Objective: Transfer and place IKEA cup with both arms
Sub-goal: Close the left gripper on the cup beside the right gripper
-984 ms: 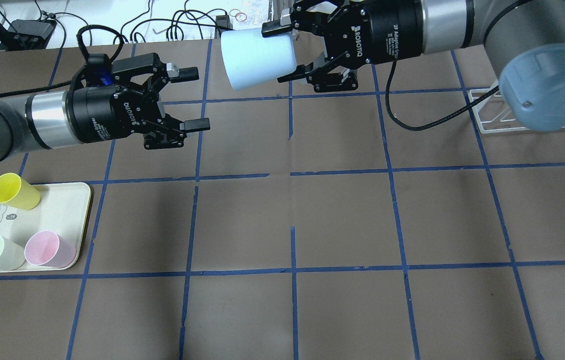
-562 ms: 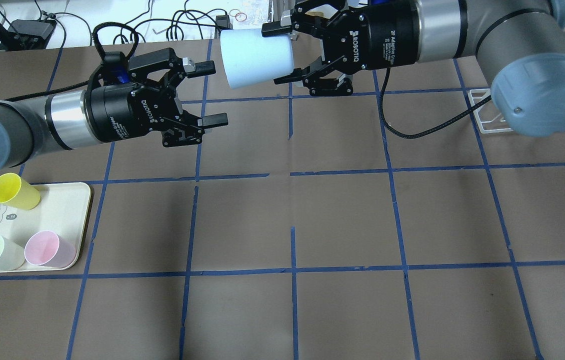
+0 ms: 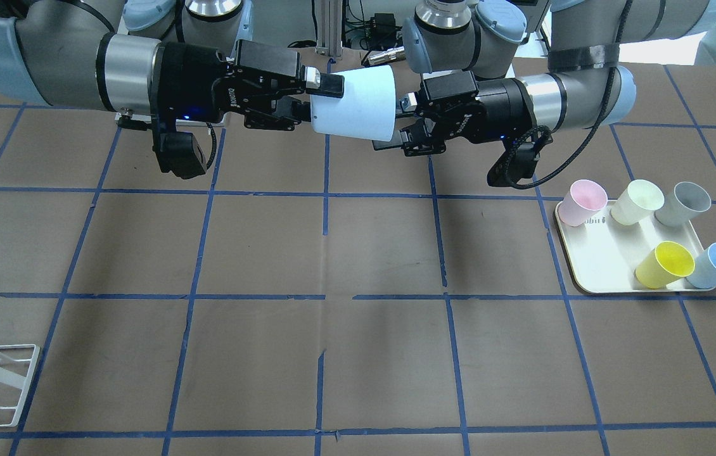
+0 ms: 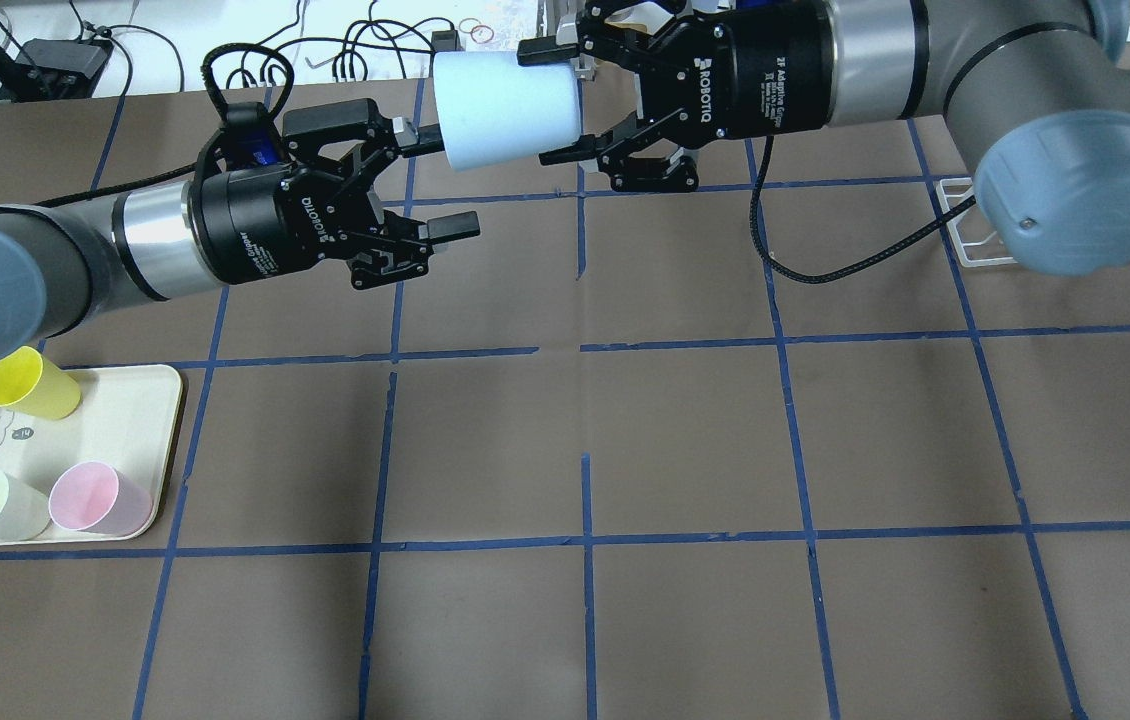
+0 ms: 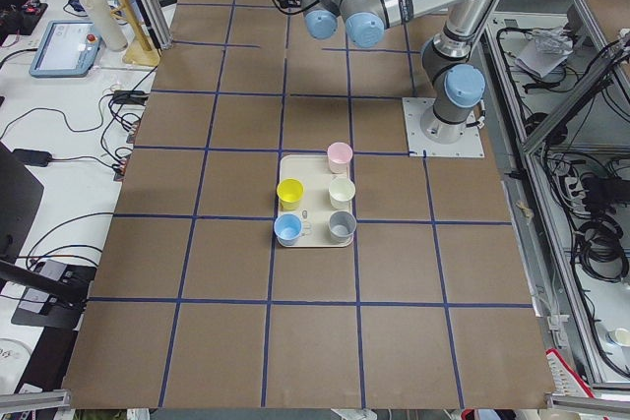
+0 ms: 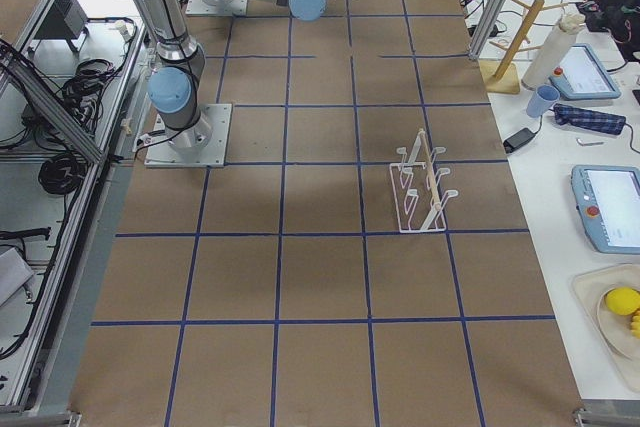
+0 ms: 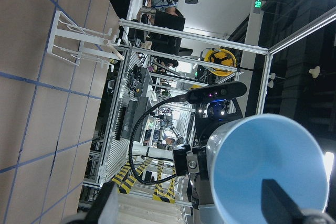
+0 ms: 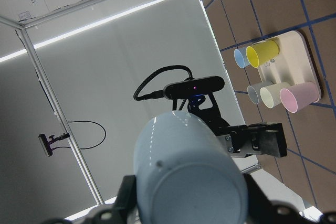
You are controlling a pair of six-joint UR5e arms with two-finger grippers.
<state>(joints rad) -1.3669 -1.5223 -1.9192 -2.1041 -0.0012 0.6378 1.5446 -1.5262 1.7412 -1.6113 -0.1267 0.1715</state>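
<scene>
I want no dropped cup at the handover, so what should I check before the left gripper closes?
1. Right gripper shut on the IKEA cup: ok.
2. Left gripper open: ok.
3. Cup's open mouth turned toward the left gripper: ok.
4. Cup's rim between the left fingers: cannot tell; one finger overlaps the mouth in the left wrist view.
5. Bare spot on the tray: ok.

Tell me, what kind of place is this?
Probably a robot lab: a left arm and a right arm work over a table gridded in blue tape, with cables and control tablets on side benches.
</scene>
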